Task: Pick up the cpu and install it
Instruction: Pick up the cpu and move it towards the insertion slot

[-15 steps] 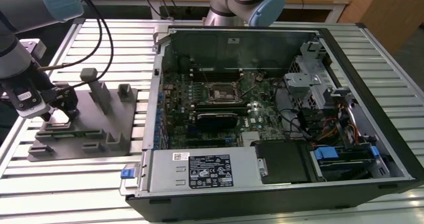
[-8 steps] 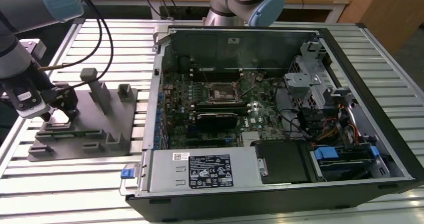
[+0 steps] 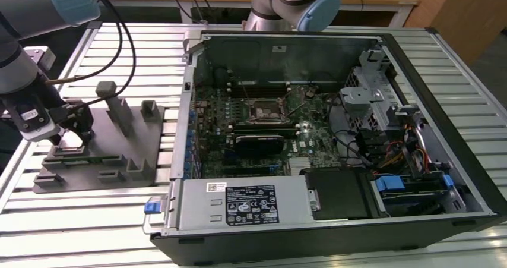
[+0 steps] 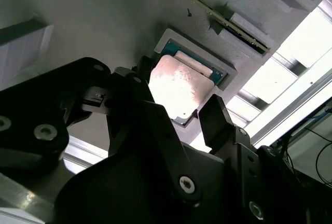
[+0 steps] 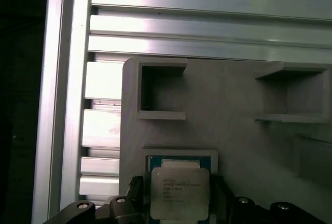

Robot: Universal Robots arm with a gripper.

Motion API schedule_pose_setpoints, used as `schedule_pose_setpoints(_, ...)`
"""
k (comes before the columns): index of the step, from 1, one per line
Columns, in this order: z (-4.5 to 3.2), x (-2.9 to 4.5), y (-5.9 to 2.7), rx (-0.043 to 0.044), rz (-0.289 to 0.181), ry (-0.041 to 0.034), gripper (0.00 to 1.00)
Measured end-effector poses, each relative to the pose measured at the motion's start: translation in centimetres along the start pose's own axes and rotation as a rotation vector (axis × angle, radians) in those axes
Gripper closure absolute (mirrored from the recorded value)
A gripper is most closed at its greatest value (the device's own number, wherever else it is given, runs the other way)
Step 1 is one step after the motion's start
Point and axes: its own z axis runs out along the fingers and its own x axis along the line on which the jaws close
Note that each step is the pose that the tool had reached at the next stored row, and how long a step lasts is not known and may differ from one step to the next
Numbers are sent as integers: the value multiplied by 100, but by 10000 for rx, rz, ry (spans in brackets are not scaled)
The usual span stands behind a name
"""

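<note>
The cpu, a small square chip with a silvery top and a greenish rim, sits at a square recess near one corner of the grey moulded tray. In both wrist views my gripper straddles it, one black finger against one edge and the other finger against the opposite edge. I cannot tell whether the chip is lifted off the recess floor. In the exterior view the gripper hangs low over the tray's left end. The black socket lies in the middle of the motherboard.
The open computer case lies to the exterior view's right of the tray, its metal wall between them. Upright grey posts rise from the tray close to the gripper. A slatted aluminium table carries everything.
</note>
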Motion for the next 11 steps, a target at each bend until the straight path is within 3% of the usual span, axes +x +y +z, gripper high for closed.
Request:
schedule_pose_setpoints(3, -2, 0, 0, 1, 2, 1, 36)
schedule_pose_setpoints(5, -4, 0, 0, 1, 3, 3, 44)
schedule_pose_setpoints(11, -34, -1, 1, 1, 4, 2, 46)
